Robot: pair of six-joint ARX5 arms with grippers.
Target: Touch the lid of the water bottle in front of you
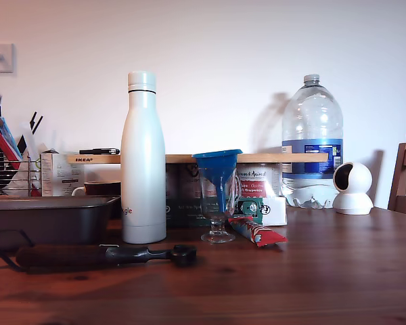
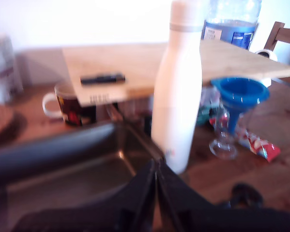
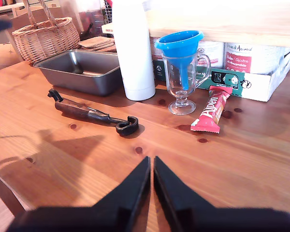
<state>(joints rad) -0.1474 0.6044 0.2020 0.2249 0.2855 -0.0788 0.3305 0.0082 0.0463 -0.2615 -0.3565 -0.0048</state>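
Observation:
The water bottle [image 1: 143,169] is a tall white flask standing upright on the wooden table [image 1: 311,271], a little toward the exterior view's left of centre. Its lid [image 1: 142,80], a small white cap above a thin dark ring, has nothing touching it. Only the dark tips of the grippers show in the exterior view, at its left and right edges. In the first wrist view my first gripper [image 2: 156,166] is shut and empty, low over the dark pan beside the water bottle [image 2: 178,96], whose lid [image 2: 186,12] is washed out. My second gripper [image 3: 151,164] is shut above bare table, well short of the water bottle [image 3: 133,53]; the lid is out of that view.
A dark baking pan [image 1: 47,218] sits at the exterior view's left. A dark-handled tool [image 1: 101,256] lies in front of the bottle. A glass holding a blue funnel [image 1: 218,181], a red snack bar [image 1: 258,233], a clear jug [image 1: 312,139], a wooden board [image 1: 189,158] and a white camera [image 1: 352,188] stand nearby.

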